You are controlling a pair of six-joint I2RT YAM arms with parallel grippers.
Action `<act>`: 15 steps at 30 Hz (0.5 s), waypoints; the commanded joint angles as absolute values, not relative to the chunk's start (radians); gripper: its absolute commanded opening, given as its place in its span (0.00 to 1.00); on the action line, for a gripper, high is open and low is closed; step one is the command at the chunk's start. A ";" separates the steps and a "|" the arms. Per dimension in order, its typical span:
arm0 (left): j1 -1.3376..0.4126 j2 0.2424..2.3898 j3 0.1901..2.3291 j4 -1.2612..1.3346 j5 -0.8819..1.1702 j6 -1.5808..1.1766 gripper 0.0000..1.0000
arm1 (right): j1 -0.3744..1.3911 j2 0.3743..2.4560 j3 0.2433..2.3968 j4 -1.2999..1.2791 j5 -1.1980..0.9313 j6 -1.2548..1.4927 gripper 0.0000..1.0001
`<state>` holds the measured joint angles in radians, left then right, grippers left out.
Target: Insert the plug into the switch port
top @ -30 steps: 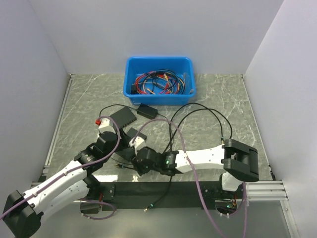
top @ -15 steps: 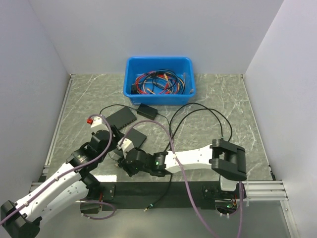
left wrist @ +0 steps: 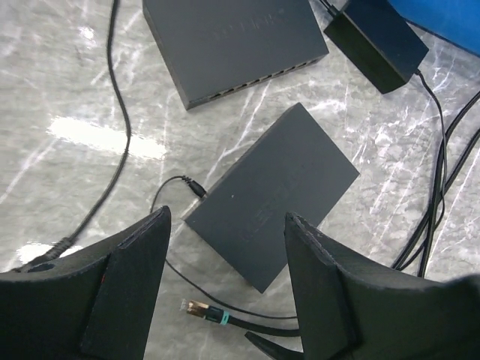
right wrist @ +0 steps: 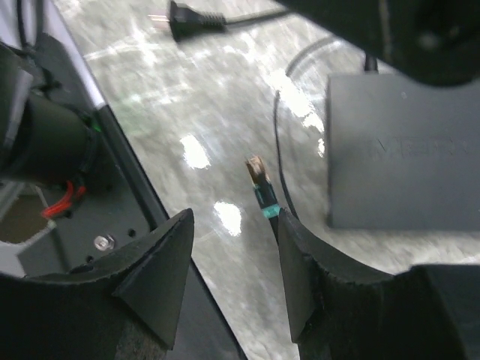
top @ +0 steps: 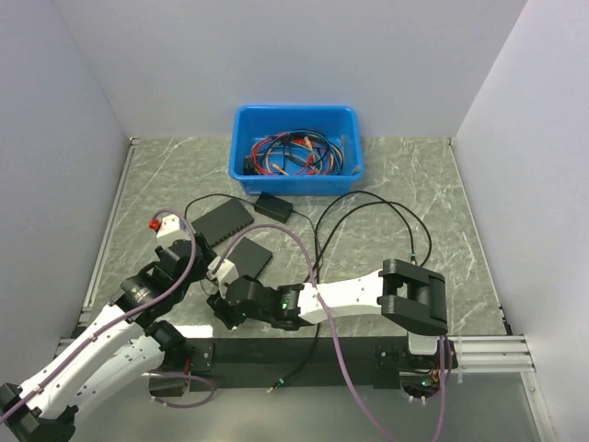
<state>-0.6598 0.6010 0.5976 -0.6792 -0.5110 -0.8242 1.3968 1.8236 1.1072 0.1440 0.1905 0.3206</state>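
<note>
The plug lies on the marble table, brass tip to the left, a teal band behind it, on a thin black cable. It shows in the right wrist view just ahead of my right gripper's right finger. My right gripper is open and empty, low over the table. The black switch shows a row of ports along its near edge. My left gripper is open and empty above a second black box. In the top view the plug is hidden by the grippers.
A black brick adapter lies by the blue bin of red and blue cables. Black cable loops cross the table's right half. Another black connector lies near the black front rail. A loose cable end hangs over the base.
Both grippers have moved left over the last second. The left wrist has drawn back towards the near left. The right gripper has slid left along the table's front edge.
</note>
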 commanded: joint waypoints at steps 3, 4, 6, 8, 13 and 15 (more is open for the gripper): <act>-0.689 0.587 0.756 -0.604 -0.376 -0.796 0.69 | 1.393 1.908 1.126 0.120 0.063 0.322 0.56; -0.689 0.586 0.767 -0.618 -0.379 -0.787 0.69 | 1.394 1.914 1.130 0.120 0.057 0.325 0.56; -0.689 0.572 0.782 -0.635 -0.388 -0.775 0.70 | 1.393 1.934 1.134 0.114 0.057 0.327 0.56; -0.689 0.549 0.790 -0.638 -0.396 -0.759 0.70 | 1.393 1.947 1.134 0.115 0.057 0.328 0.56; -0.687 0.479 0.770 -0.598 -0.382 -0.730 0.72 | 1.388 1.973 1.138 0.098 0.080 0.336 0.56; -0.687 0.454 0.755 -0.583 -0.365 -0.724 0.72 | 1.387 1.977 1.135 0.089 0.086 0.336 0.56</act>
